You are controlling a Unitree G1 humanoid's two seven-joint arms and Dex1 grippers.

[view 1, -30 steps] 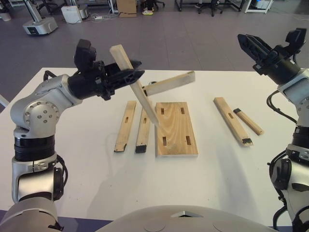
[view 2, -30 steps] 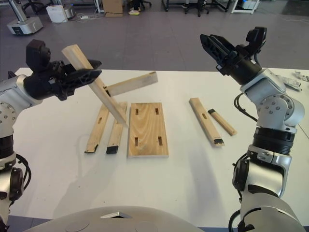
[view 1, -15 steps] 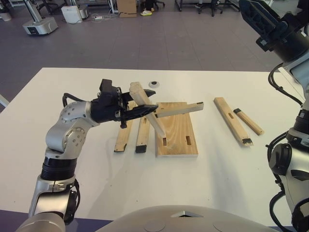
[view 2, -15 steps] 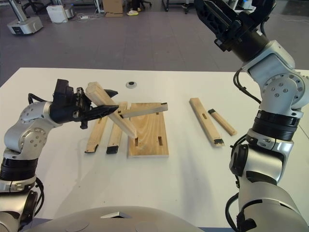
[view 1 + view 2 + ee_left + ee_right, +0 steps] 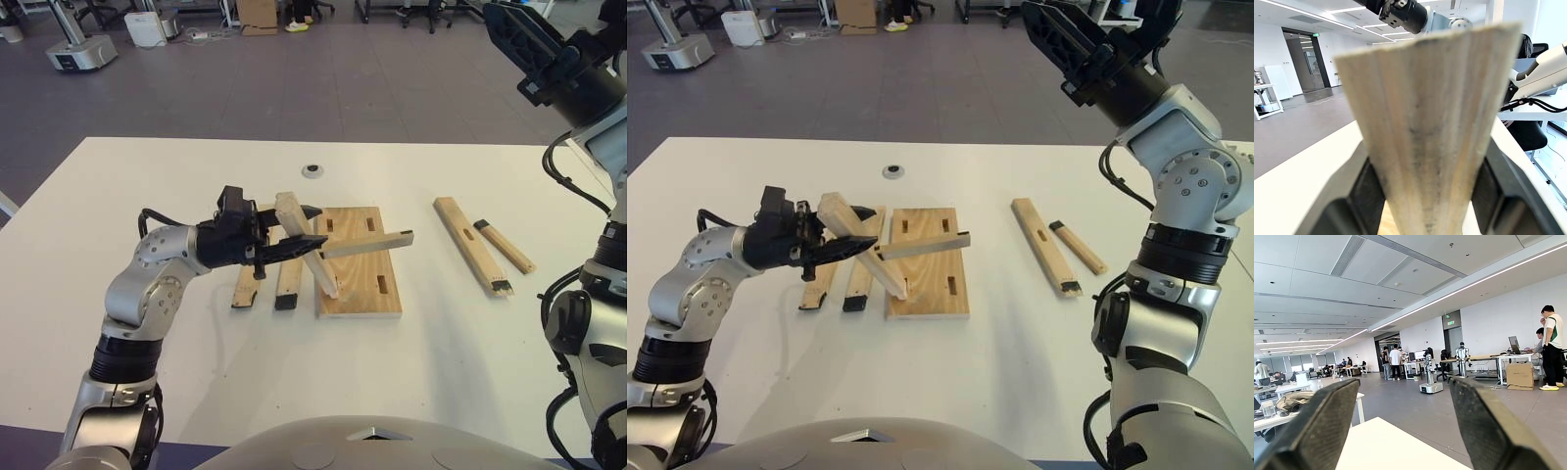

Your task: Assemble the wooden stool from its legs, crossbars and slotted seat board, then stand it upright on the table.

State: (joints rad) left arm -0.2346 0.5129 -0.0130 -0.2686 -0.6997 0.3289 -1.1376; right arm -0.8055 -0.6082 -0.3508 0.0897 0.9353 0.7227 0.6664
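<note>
My left gripper (image 5: 313, 226) is shut on a wooden leg (image 5: 308, 250) that has a crossbar (image 5: 367, 243) joined to it. The leg tilts, and its lower end rests on the slotted seat board (image 5: 364, 289) near a front slot. The crossbar sticks out to the right above the board. In the left wrist view the leg (image 5: 1435, 122) sits between the dark fingers (image 5: 1364, 196). My right gripper (image 5: 1046, 27) is open, raised high over the table's far right side, with its fingers (image 5: 1317, 431) wide apart.
Two more legs (image 5: 251, 276) (image 5: 289, 279) lie flat just left of the board. A long leg (image 5: 472, 245) and a short crossbar (image 5: 506, 247) lie to the right. A small round disc (image 5: 312, 170) sits near the table's far edge.
My left arm has brought the leg with its crossbar down from above the table onto the seat board. The right gripper rose higher, then held still.
</note>
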